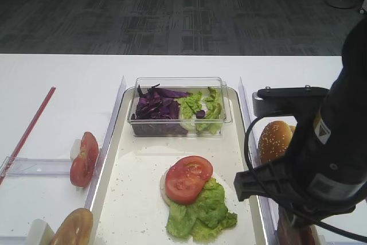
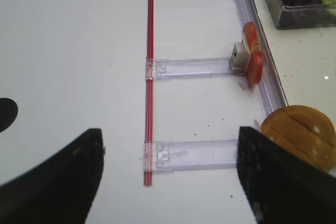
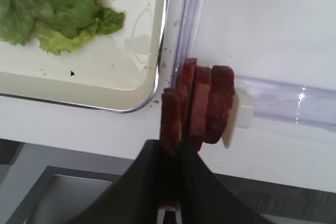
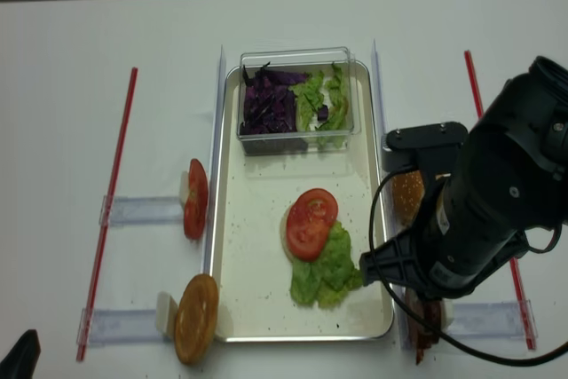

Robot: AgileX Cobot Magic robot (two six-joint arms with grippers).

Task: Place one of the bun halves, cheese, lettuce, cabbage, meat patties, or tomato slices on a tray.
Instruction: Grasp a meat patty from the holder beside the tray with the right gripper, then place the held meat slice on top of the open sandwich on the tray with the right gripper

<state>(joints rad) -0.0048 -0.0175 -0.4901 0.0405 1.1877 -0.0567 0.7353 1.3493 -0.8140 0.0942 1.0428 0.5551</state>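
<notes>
You have the right gripper (image 3: 170,153) clenched on the outermost of the meat patties (image 3: 199,103), which stand on edge in a row against a white stop just right of the tray (image 3: 79,85), at the lower right of the wrist view. The risk lies in that stack: the slices lean on one another, so if you lift at an angle the neighbours may topple or come along stuck to the pinched one. The hold looks to be near the slice's lower edge, though the dark fingers hide the contact, so it could slip out on the way over the raised rim.

The left gripper (image 2: 168,177) hangs released over the bare table (image 2: 68,51), nothing between its fingers.

Reading containers from the left: the tray carries a tomato slice (image 1: 188,178) lying on a pale round base and overlapping the lettuce (image 1: 202,210) in its lower half. At its upper end sits a clear plastic box (image 1: 179,106), with cabbage (image 1: 157,107) in its left part and more green leaves in its right.
</notes>
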